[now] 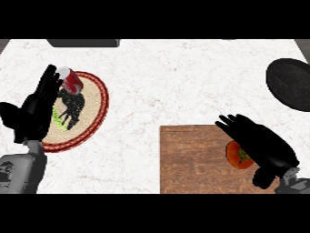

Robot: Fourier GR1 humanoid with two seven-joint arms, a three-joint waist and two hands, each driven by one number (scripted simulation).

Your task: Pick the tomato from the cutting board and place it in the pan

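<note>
Right hand (264, 148) over tomato (238, 155) on cutting board (191, 159), fingers relaxed, holding nothing. Left hand (31, 113) resting at left, fingers straight. Pan (295, 84) far right on tabletop (184, 82).

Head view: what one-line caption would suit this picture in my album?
Right hand reaches over the tomato on the cutting board; the dark pan waits beyond, left hand resting.
</note>
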